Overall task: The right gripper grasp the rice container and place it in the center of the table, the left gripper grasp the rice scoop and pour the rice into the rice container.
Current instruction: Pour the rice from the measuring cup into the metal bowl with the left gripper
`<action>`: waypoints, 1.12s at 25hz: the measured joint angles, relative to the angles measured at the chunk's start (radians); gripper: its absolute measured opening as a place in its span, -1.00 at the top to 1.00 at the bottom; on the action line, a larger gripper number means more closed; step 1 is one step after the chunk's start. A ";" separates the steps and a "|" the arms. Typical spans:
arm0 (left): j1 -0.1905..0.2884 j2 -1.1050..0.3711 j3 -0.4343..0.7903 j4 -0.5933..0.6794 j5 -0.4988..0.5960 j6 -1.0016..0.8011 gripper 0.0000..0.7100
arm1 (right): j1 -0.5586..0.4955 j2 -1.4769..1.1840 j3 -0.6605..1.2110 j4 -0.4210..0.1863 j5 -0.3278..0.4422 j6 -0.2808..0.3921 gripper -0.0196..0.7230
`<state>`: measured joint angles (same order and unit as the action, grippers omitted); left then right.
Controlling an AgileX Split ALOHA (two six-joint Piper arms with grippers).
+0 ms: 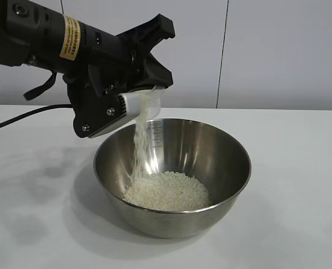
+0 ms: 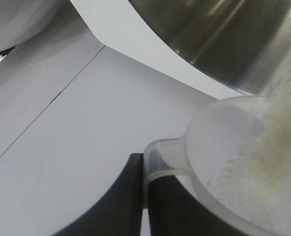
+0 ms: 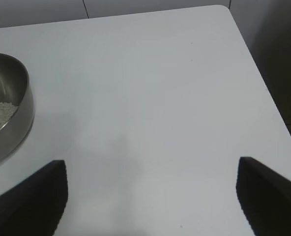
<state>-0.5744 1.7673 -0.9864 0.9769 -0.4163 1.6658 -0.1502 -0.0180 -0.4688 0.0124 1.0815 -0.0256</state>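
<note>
The steel rice container (image 1: 216, 162) stands in the middle of the white table (image 1: 300, 168), holding a heap of rice (image 1: 166, 191). Above its far left rim, my left gripper (image 1: 133, 100) is shut on the tab handle of the clear rice scoop (image 1: 146, 103), which is tipped mouth-down. A stream of grains falls from it into the bowl. In the left wrist view the fingertips (image 2: 135, 196) pinch the scoop's tab (image 2: 162, 157), with the scoop (image 2: 244, 162) beside the bowl's wall (image 2: 234, 39). My right gripper (image 3: 152, 169) hangs open over bare table, off to the side of the container (image 3: 8, 108).
The table's far right corner and edge (image 3: 263, 83) show in the right wrist view, with a dark drop beyond. A black cable (image 1: 20, 116) trails over the table at the left. A white panelled wall (image 1: 278, 50) stands behind.
</note>
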 joint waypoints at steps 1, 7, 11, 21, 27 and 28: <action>0.000 0.000 0.000 0.000 0.000 0.004 0.97 | 0.000 0.000 0.000 0.000 0.000 0.000 -0.77; 0.000 0.000 0.000 0.023 0.000 0.020 0.97 | 0.000 0.000 0.000 0.000 0.000 0.000 -0.77; 0.000 0.000 0.000 0.025 0.000 0.041 0.97 | 0.000 0.000 0.000 0.000 0.000 0.000 -0.77; 0.000 0.000 0.000 0.056 0.000 0.046 0.97 | 0.000 0.000 0.000 0.000 0.000 0.000 -0.77; 0.000 0.000 0.000 0.057 0.000 0.036 0.97 | 0.000 0.000 0.000 0.000 0.000 0.000 -0.77; 0.000 0.000 0.000 0.057 -0.001 0.018 0.97 | 0.000 0.000 0.000 0.000 -0.001 0.000 -0.77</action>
<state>-0.5744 1.7673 -0.9864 1.0335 -0.4173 1.6838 -0.1502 -0.0180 -0.4688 0.0124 1.0803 -0.0256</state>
